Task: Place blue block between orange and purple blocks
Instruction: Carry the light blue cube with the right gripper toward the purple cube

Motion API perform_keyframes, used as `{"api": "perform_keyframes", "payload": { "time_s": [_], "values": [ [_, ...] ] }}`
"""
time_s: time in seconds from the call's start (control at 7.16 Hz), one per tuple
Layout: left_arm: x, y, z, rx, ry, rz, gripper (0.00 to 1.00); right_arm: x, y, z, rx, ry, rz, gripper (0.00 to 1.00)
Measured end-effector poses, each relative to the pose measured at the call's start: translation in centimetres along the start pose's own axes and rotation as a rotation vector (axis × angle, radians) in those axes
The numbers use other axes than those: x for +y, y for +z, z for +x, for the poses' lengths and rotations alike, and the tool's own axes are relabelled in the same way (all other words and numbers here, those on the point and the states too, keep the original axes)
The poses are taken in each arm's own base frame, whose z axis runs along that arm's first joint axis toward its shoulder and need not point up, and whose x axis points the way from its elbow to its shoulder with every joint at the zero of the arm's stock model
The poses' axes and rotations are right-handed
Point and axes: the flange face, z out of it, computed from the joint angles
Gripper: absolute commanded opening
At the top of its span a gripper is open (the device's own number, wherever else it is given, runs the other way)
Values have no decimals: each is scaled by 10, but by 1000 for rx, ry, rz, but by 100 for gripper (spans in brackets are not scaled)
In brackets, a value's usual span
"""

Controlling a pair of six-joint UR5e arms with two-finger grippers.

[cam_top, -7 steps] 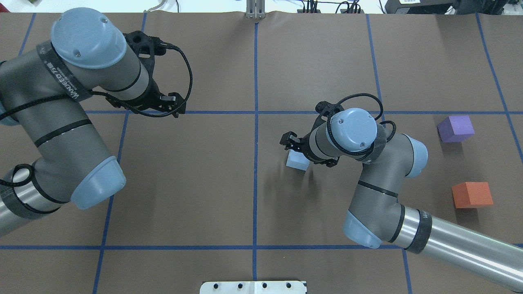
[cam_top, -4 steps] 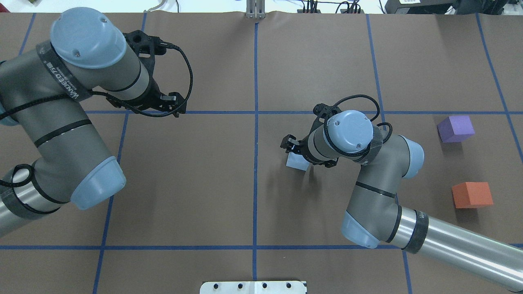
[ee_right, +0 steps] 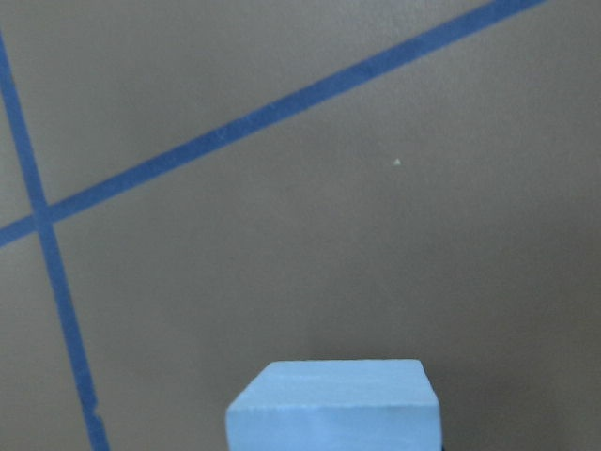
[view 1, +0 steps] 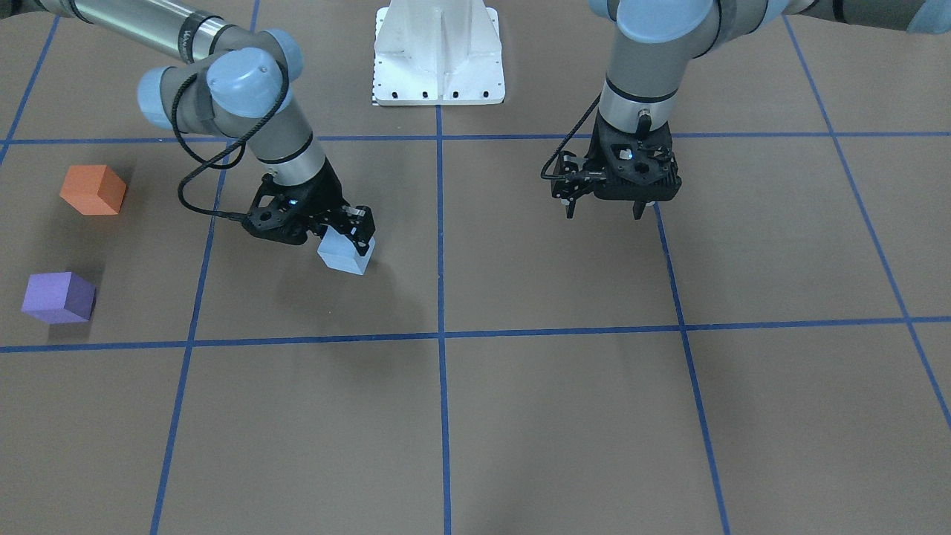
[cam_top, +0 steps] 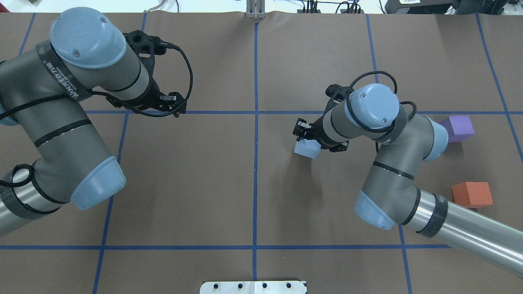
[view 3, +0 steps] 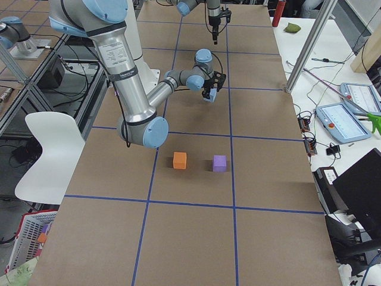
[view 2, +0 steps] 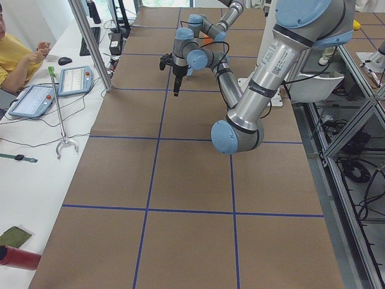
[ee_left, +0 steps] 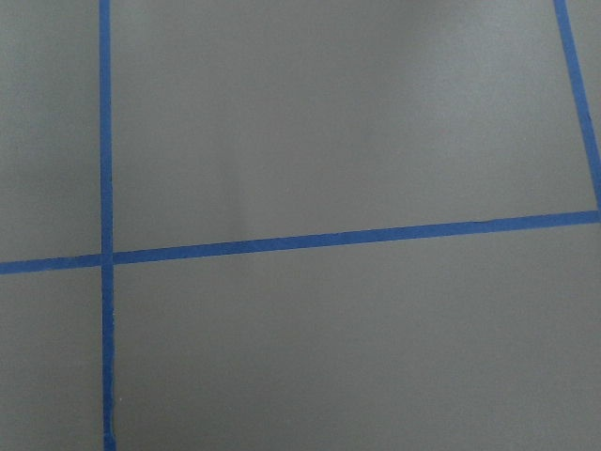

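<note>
My right gripper (cam_top: 306,138) is shut on the light blue block (cam_top: 307,148) and holds it tilted, a little above the table, right of the centre line. The block also shows in the front view (view 1: 346,255) and at the bottom of the right wrist view (ee_right: 333,404). The purple block (cam_top: 461,127) lies at the far right, partly behind my right elbow. The orange block (cam_top: 472,194) lies nearer the robot, with a gap between them. In the front view purple (view 1: 58,297) and orange (view 1: 92,189) are at the left. My left gripper (view 1: 603,209) hangs open and empty over the table's left half.
Blue tape lines (cam_top: 255,122) divide the brown table into squares. The white robot base plate (view 1: 438,52) sits at the robot's edge. An operators' side table with tablets (view 2: 72,79) runs along the far side. The right arm's elbow (cam_top: 433,141) hangs close to the purple block.
My right gripper has moved away from the robot and slightly to the right with the blue block in it. The elbow now covers part of the purple block. The left arm has not moved.
</note>
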Motion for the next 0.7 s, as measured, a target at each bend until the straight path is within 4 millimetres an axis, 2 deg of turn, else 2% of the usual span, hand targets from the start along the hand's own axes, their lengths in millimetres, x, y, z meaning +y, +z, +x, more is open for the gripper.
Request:
{"api": "perform_keyframes", "payload": {
  "time_s": [0.14,0.28,0.42,0.56,0.7],
  "values": [
    [0,0,0,0,0,0,100,-35,-30,41,5,-20,-25,0],
    [0,-1,0,1,-1,1,100,-64,-48,92,31,-54,-36,0],
    [0,-1,0,2,-10,2,100,-87,-58,152,76,-98,-42,0],
    [0,-2,1,5,-29,3,100,-99,-67,210,121,-133,-51,0],
    [0,-4,3,8,-44,5,100,-101,-76,255,153,-149,-61,0]
  ]
}}
